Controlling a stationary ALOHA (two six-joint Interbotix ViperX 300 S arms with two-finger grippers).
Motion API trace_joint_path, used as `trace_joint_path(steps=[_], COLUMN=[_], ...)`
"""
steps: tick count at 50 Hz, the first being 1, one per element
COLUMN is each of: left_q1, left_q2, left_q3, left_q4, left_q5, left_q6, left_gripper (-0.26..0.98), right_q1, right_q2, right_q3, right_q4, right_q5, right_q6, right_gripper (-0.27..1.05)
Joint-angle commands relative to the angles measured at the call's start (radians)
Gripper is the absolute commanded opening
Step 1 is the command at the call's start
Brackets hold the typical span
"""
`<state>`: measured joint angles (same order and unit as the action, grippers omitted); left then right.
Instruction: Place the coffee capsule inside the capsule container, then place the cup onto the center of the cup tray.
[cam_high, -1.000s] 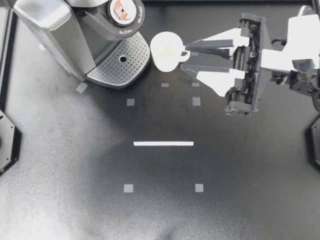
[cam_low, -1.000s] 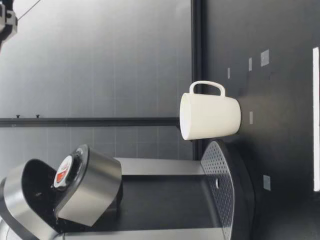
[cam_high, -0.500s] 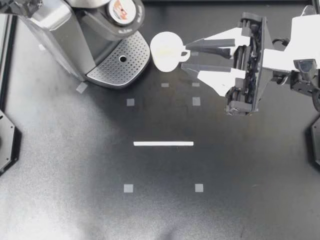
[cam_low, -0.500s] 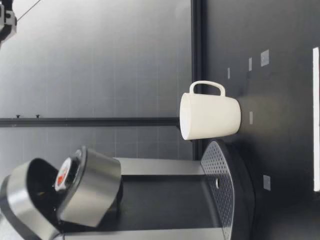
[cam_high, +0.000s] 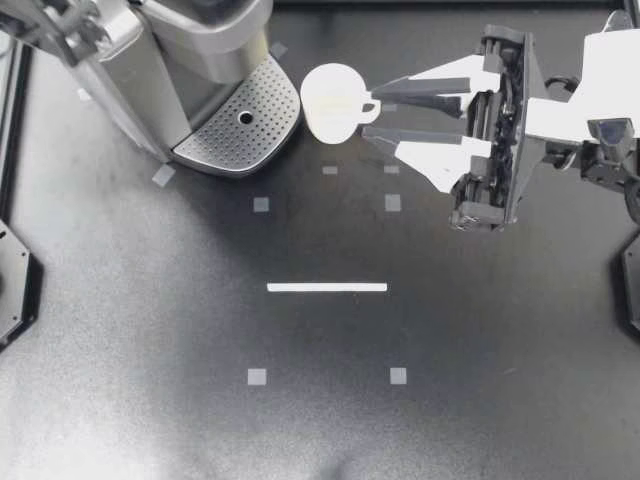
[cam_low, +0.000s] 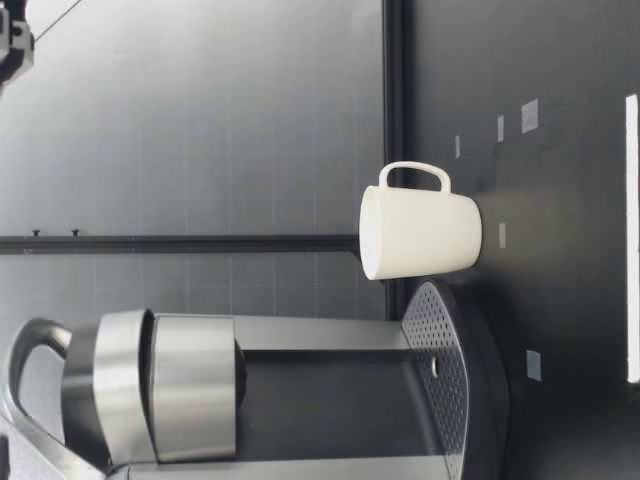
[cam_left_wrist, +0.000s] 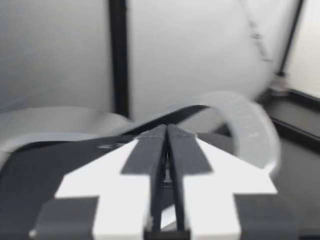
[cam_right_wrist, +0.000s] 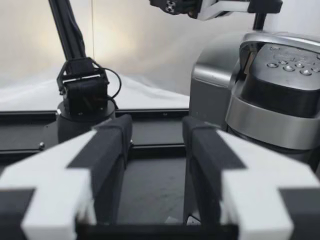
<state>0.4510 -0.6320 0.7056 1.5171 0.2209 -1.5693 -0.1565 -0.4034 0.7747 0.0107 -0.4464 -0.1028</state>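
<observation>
Obs: cup (cam_high: 333, 100) upright on black surface (cam_high: 150, 330) near the far edge, just beside the perforated cup tray (cam_high: 245, 120), not on it. Claws: right claw (cam_high: 368, 112) apart, well above the cup's height, not touching it; left claw (cam_high: 75, 30) together, above the coffee machine (cam_high: 150, 70) at the far left corner, lid down. Surface marks: white strip (cam_high: 327, 287) mid-surface, grey tape squares (cam_high: 257, 377). Grey panelled wall (cam_low: 200, 120) behind.

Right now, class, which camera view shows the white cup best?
The low view: the cup appears whole from the side, upright, handle clear. The top view shows only its rim and handle from above, beside the cup tray. Neither wrist view clearly shows it.
</observation>
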Motion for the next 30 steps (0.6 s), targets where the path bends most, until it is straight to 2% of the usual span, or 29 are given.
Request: trace_joint_path(steps=[1, 11, 20, 30], left_q1=[-0.021, -0.083, -0.133, -0.146], left_q2=[0.018, 0.052, 0.072, 0.106], left_q3=[-0.035, -0.044, -0.035, -0.026], left_q4=[-0.012, -0.023, -0.029, -0.049], left_q5=[-0.023, -0.014, 0.063, 0.092], left_q6=[0.002, 0.000, 0.000, 0.002], left_gripper=[0.11, 0.11, 0.11, 0.11], right_q1=[0.003, 0.003, 0.003, 0.003], right_q2=[-0.011, -0.011, -0.008, -0.011], right_q3=[-0.011, -0.005, -0.005, -0.003], right_q4=[0.000, 0.000, 0.000, -0.002], right_q5=[-0.011, -0.012, -0.015, -0.015], right_q6=[0.000, 0.000, 0.000, 0.002], right_gripper=[0.50, 0.50, 0.50, 0.50])
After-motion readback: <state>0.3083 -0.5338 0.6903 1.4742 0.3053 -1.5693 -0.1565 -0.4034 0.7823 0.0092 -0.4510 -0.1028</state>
